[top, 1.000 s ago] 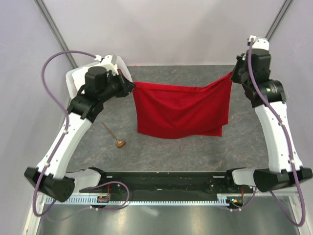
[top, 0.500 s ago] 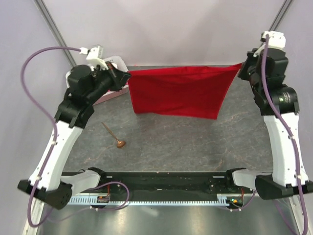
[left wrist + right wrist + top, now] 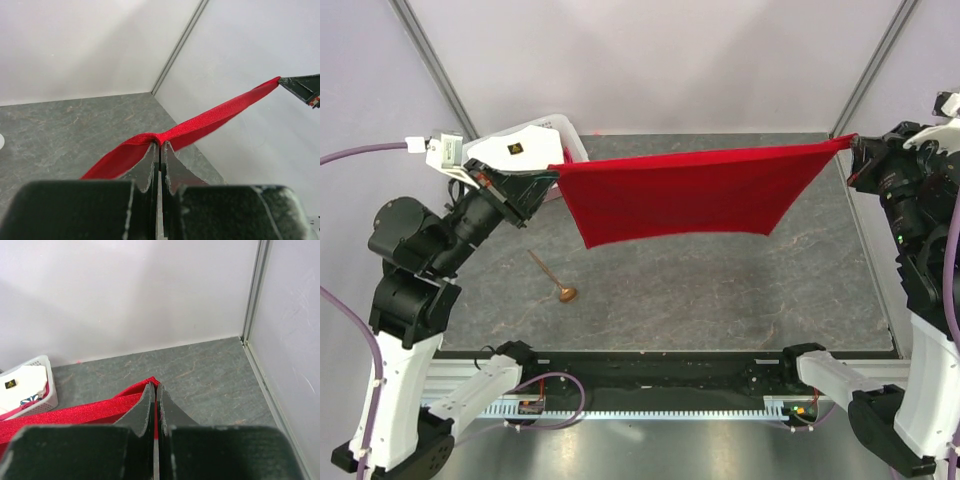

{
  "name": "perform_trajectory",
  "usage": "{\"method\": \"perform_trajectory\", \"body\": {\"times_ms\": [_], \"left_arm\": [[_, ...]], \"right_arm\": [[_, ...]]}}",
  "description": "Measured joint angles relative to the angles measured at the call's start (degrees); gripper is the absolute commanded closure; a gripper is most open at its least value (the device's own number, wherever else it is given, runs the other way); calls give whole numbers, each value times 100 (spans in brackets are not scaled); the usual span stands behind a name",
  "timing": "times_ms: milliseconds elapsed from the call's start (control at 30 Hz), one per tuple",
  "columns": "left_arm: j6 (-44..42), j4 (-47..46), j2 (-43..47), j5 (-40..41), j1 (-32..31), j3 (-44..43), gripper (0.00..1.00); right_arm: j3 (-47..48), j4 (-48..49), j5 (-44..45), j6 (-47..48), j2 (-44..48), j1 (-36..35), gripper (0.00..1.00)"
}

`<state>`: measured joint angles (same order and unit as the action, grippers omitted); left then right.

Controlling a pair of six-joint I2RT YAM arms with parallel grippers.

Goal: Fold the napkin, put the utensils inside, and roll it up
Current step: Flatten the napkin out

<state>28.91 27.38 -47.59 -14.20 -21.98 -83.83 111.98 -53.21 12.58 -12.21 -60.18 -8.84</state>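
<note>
Top external: napkin (image 3: 680,195) taut midair, corners pinched by left fingers (image 3: 542,180), right fingers (image 3: 860,150).

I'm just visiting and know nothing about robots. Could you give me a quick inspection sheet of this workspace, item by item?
Surface: grey marbled tabletop, no spills seen.
Job's things: plain red cloth napkin stretched out, held by two corners; small brown wooden spoon lying on the table, untouched.
Clutter: white plastic basket holding white fabric, far left corner.
Grippers: left pincer shut on one napkin corner; right pincer shut on another.
Cables: purple cable looping at the left.
Surroundings: pale walls, metal corner posts.
</note>
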Motion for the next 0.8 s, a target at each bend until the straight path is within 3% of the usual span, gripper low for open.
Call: {"method": "perform_trajectory", "body": {"times_ms": [100,233,467,633,800], "left_arm": [[-4,0,-278,-9,17,-37,98],[-7,-103,-1346,-181,302,-50,98],[-17,-332,-4509,-354,798,-319,98],[-20,-221,-6642,-455,944,-1740,98],[-15,-348,-8115,-734,968,-3576,98]], "right_arm": [[-214,90,127,15,-79,0,100],[-979,608,431,107,-680,24,100],[-1661,1436,455,157,-3484,407,100],[-621,1637,354,197,-5366,629,100],[883,1996,378,258,-6911,717,100]]}}
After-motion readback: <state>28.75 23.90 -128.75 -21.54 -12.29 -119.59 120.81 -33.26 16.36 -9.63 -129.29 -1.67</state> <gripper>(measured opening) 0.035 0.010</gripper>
